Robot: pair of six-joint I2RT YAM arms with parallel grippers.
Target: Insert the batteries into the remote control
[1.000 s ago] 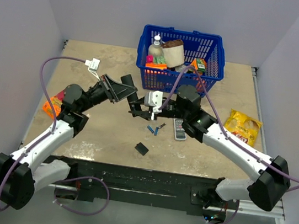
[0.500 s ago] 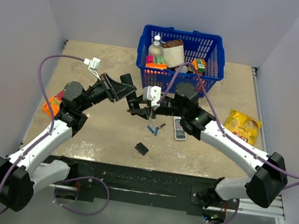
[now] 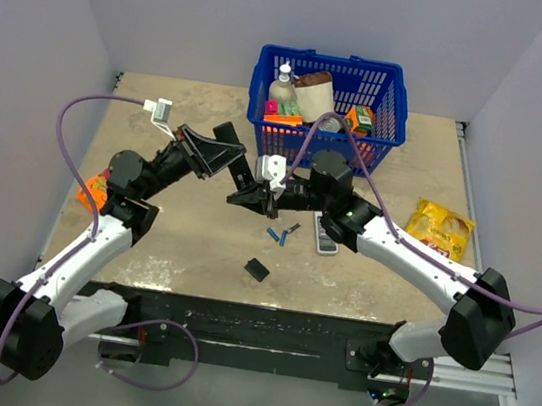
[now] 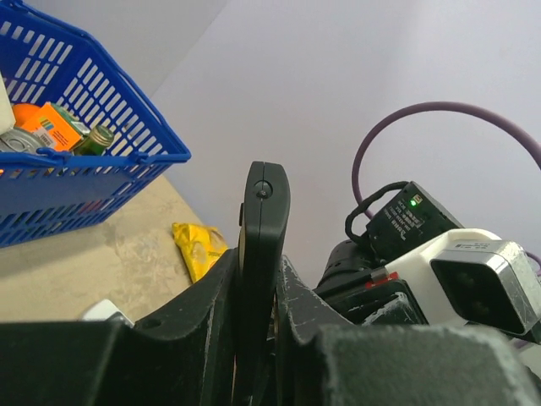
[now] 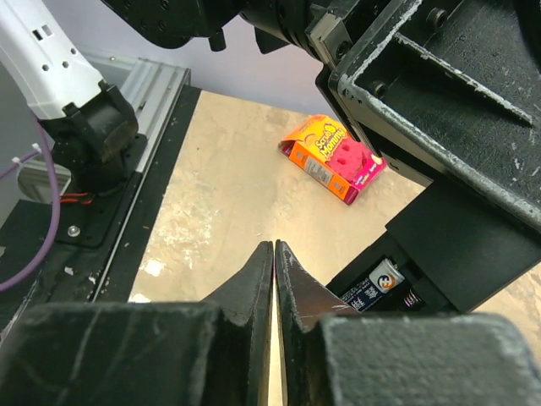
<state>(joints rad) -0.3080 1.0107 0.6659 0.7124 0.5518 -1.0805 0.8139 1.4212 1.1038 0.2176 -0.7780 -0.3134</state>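
My left gripper [image 4: 258,272] is shut on the black remote control [image 4: 264,222] and holds it edge-on in the air, left of the basket in the top view [image 3: 238,168]. In the right wrist view the remote's open compartment holds one blue battery [image 5: 377,284]. My right gripper [image 5: 275,247] is shut and empty, its tips just beside that compartment, and it also shows in the top view [image 3: 249,197]. Two loose blue batteries [image 3: 280,233] lie on the table below the grippers. The small black back cover [image 3: 257,270] lies nearer the front edge.
A blue basket [image 3: 382,128] of groceries stands at the back. A white-grey remote [image 3: 325,234] lies beside the loose batteries. A yellow snack bag [image 3: 440,230] is at the right. An orange box [image 3: 94,188] is at the left, under my left arm.
My left gripper has lifted and tilted the remote a little up and back. My right gripper has barely moved, staying at the compartment.
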